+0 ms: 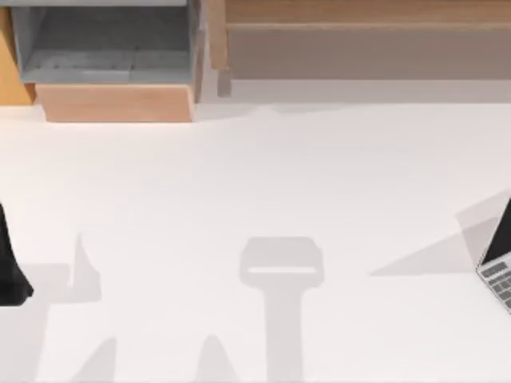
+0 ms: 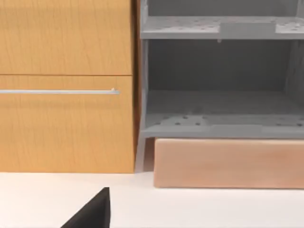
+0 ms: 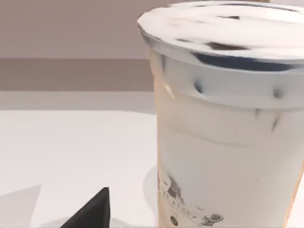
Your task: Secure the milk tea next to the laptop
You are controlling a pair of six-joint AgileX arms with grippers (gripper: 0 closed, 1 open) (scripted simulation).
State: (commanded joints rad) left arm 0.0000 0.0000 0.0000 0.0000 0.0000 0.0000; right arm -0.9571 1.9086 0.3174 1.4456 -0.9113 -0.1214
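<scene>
Silver-grey laptop (image 1: 499, 259) open at the table's three-o'clock edge, light grey keys, thin black screen raised, milk tea (image 3: 228, 118) cup upright on the white table, pale creamy drink, sealed lid

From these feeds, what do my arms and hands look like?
Little of them is visible. The left arm at the table's left edge in the top view is a plain black shape, with no markings or cables visible. Each wrist view has a matte black, wedge-shaped part of that arm's hand at its edge: left, right.

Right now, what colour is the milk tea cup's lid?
White, glossy with dark reflections, on the milk tea cup; clearest in the right wrist view.
</scene>
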